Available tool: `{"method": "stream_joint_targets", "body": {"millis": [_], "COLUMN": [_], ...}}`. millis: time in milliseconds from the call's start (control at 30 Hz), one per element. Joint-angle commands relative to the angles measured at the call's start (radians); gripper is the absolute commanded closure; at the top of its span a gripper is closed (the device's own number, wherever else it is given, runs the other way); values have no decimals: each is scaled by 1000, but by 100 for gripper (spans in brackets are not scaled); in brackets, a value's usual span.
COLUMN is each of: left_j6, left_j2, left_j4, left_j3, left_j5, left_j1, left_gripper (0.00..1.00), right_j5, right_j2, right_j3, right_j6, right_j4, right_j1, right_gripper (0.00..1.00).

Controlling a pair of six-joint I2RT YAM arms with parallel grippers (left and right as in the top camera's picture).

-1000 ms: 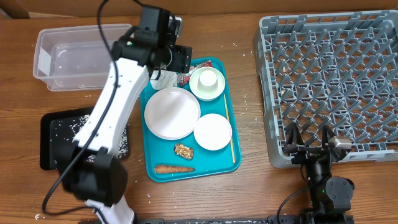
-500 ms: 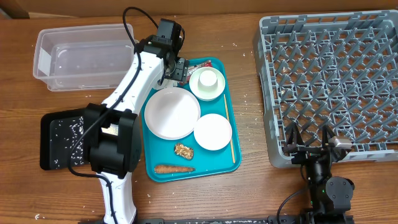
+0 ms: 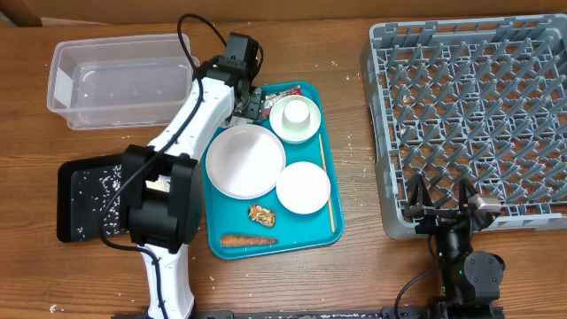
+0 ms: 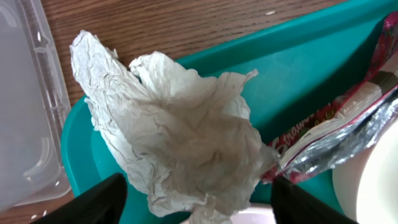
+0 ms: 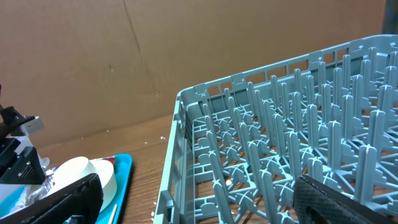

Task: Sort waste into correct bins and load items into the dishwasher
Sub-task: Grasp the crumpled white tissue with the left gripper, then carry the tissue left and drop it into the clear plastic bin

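Note:
A crumpled white napkin lies in the back left corner of the teal tray, next to a red and silver wrapper. My left gripper hangs over that corner. In the left wrist view it is open, with one finger on each side of the napkin. The tray also holds a large white plate, a small plate, a white cup, a chopstick, a food scrap and a carrot. My right gripper is open and empty at the front left corner of the grey dish rack.
A clear plastic bin stands at the back left, close to the tray's corner. A black tray with white crumbs lies at the front left. The rack's prongs stand in the right half of the right wrist view.
My left arm has swung in and its gripper has moved down toward the tray's back left corner, over the napkin. The right arm has not moved.

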Motion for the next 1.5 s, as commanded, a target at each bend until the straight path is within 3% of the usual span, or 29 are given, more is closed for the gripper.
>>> {"method": "stream_joint_targets", "body": {"millis": [0, 500, 700, 1067, 1467], "left_j6": [7, 6, -1, -27, -124], "left_j2": [10, 12, 12, 18, -190], "left_j4": [18, 35, 38, 35, -31], "left_j3": [-15, -51, -51, -42, 54], "left_j5": [-10, -10, 19, 103, 39], "left_j1": [6, 32, 32, 31, 35], "left_gripper": [28, 30, 42, 96, 96], "right_j5": [13, 13, 13, 13, 13], "right_j2": [-10, -10, -10, -10, -10], "right_j3": [-10, -10, -10, -10, -10], "right_j6": [-3, -3, -3, -3, -3], "right_j4": [3, 3, 3, 3, 3], "right_j1": [4, 4, 4, 4, 4], "right_gripper": [0, 0, 0, 0, 0]}}
